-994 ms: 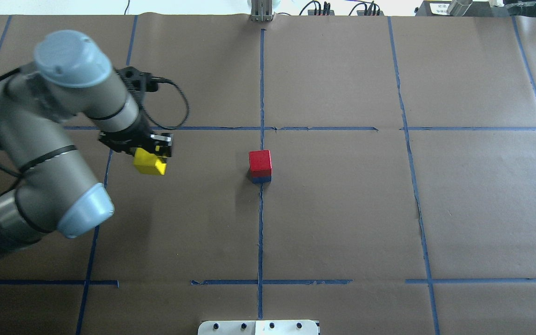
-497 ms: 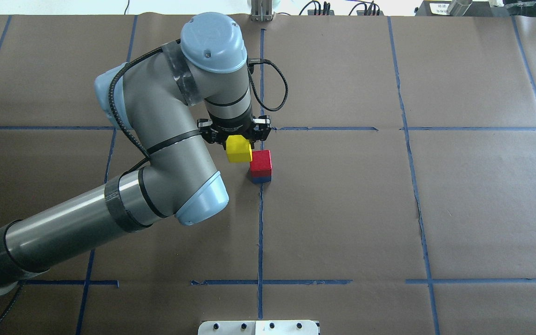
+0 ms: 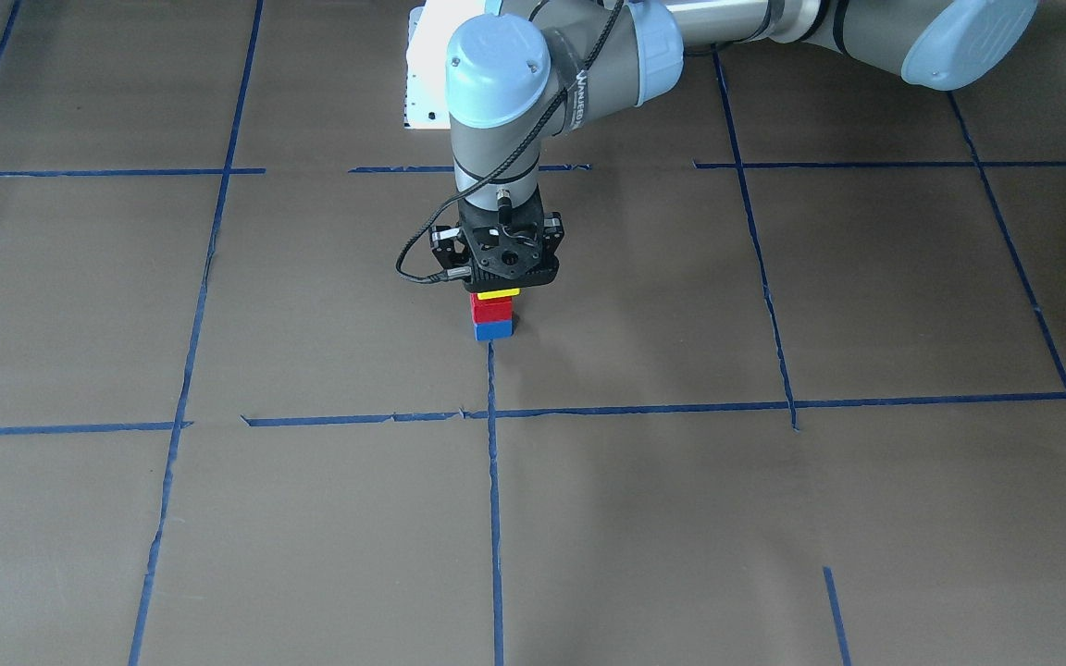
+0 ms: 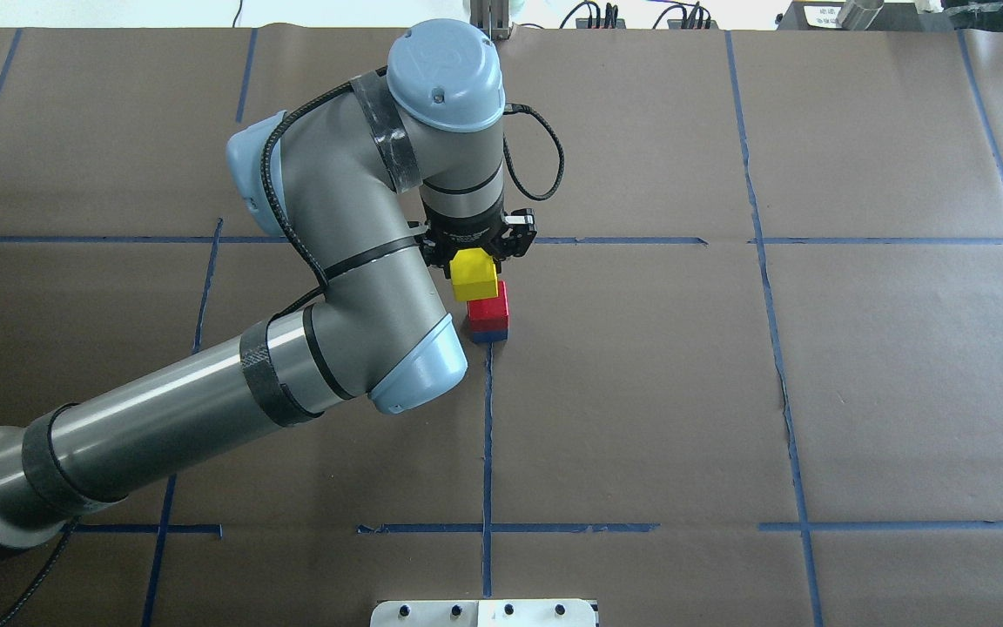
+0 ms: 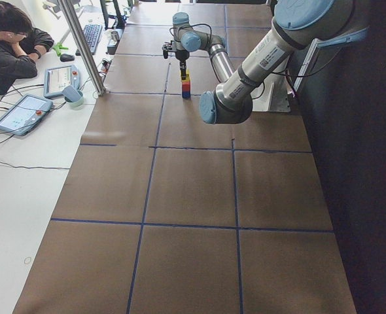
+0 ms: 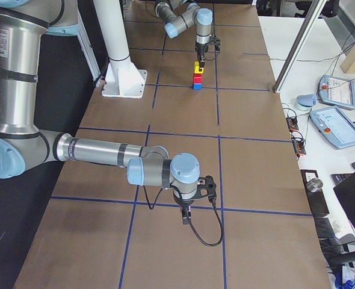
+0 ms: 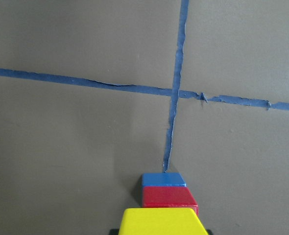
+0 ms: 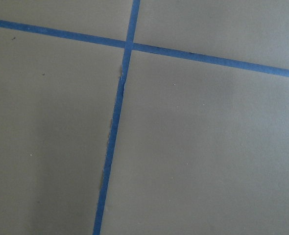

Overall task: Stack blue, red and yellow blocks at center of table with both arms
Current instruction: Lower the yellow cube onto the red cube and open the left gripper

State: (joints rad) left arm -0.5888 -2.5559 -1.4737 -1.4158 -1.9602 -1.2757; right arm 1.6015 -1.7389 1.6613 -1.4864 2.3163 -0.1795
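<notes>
A red block [image 4: 491, 310] sits on a blue block [image 4: 490, 334] at the table's centre, on a blue tape line. My left gripper [image 4: 476, 273] is shut on a yellow block [image 4: 475, 277] and holds it directly over the red block [image 3: 489, 309]. I cannot tell whether the yellow block [image 3: 498, 294] touches the red one. The left wrist view shows yellow [image 7: 161, 221], red [image 7: 169, 198] and blue [image 7: 163, 179] lined up. My right gripper [image 6: 185, 217] shows only in the exterior right view, low over the table far from the stack. I cannot tell if it is open or shut.
The table is covered in brown paper with a grid of blue tape [image 4: 488, 435]. A white base plate [image 4: 484, 612] lies at the near edge. An operator [image 5: 10, 46] sits at a side table with tablets [image 5: 23, 112].
My left arm has carried the yellow block from the left side of the table rightward to above the red and blue stack. The stack has not moved.
</notes>
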